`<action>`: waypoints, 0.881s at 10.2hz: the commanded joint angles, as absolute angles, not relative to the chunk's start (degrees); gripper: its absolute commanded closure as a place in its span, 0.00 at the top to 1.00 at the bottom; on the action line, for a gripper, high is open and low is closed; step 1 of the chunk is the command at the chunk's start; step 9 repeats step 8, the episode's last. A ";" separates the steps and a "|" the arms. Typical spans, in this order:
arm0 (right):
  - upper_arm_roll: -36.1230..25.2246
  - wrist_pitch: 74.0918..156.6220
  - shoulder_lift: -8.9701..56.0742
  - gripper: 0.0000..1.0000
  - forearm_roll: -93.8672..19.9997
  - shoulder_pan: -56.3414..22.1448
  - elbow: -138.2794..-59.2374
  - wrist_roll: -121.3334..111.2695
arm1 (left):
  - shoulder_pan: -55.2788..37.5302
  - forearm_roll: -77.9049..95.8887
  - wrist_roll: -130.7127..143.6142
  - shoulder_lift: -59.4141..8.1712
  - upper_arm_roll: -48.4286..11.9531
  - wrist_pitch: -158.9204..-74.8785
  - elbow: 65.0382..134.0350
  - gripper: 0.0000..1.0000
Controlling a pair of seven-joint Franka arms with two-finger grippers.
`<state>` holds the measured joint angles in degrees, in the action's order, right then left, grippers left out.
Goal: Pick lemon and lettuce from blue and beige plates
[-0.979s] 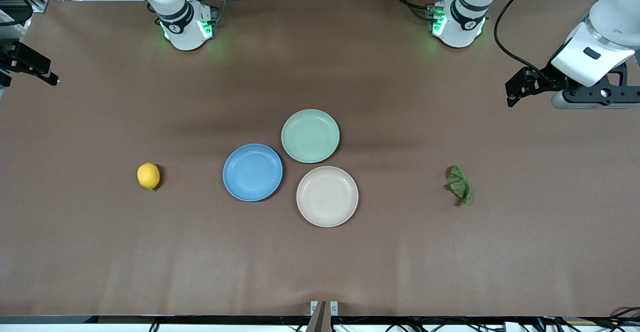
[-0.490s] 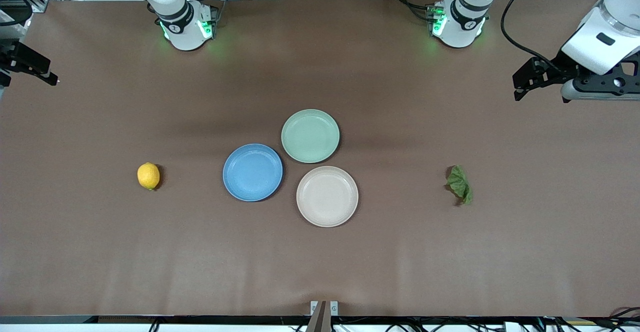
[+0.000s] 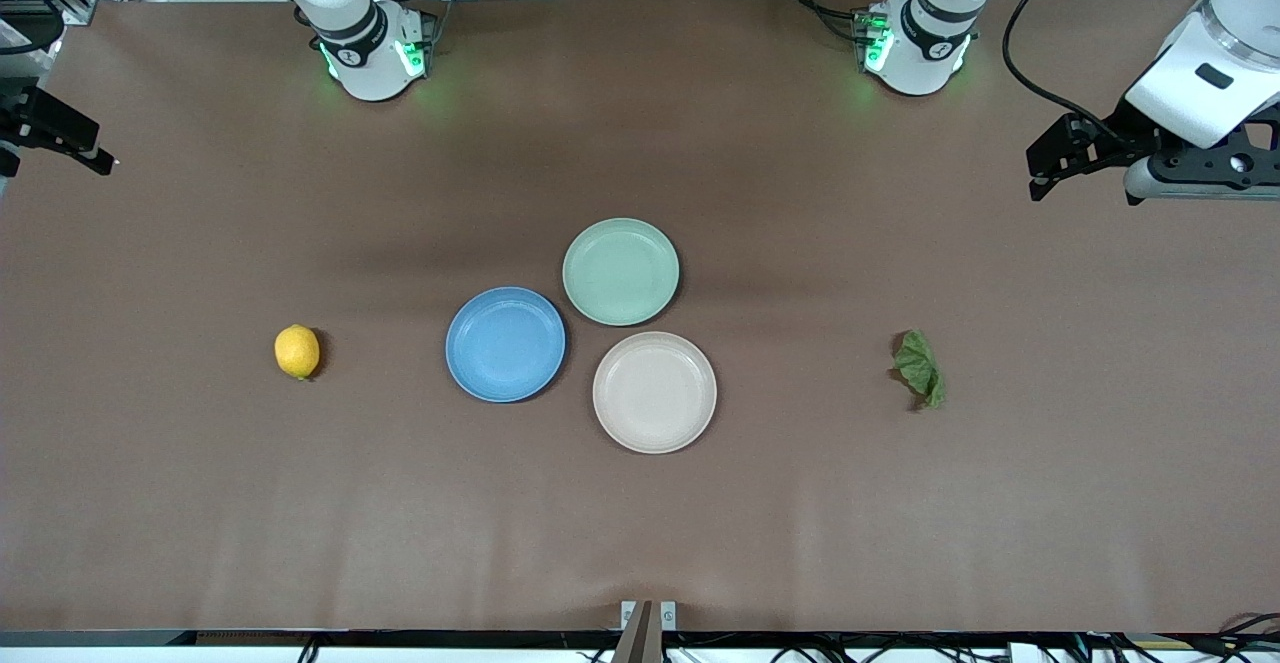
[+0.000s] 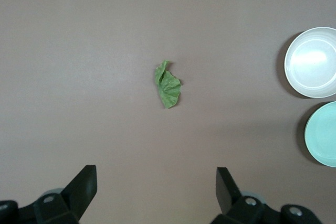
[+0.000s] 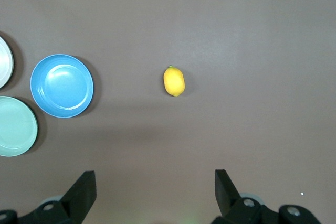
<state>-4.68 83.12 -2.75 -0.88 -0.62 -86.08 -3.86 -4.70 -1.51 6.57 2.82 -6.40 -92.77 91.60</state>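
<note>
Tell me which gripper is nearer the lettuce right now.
Left. The left gripper hangs open over the left arm's end of the table, where the lettuce lies. The right gripper is open over the right arm's end, with the three plates between.

No text, label, brand, number or sign is readable in any of the views. The plates, the fruit, the leaf and the counter (image 3: pixel 640 523) carry no writing that one can read.

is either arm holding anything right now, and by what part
Nothing is held. Both jaws stand open and empty: the left gripper is high over the table with the lettuce lying free, the right gripper likewise with the lemon.
</note>
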 commanded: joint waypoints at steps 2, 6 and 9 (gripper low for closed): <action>-4.04 83.85 -3.78 1.00 0.00 0.26 -87.36 -3.08 | -3.78 -0.97 5.62 2.20 -7.82 -91.41 89.22 1.00; -3.96 84.37 -3.60 1.00 0.53 0.18 -87.36 -1.58 | -3.69 -0.88 5.54 2.20 -7.82 -91.41 89.21 1.00; -4.04 84.46 -3.52 1.00 0.53 0.18 -87.36 -1.58 | -3.69 -0.70 5.54 2.29 -7.82 -91.32 89.21 1.00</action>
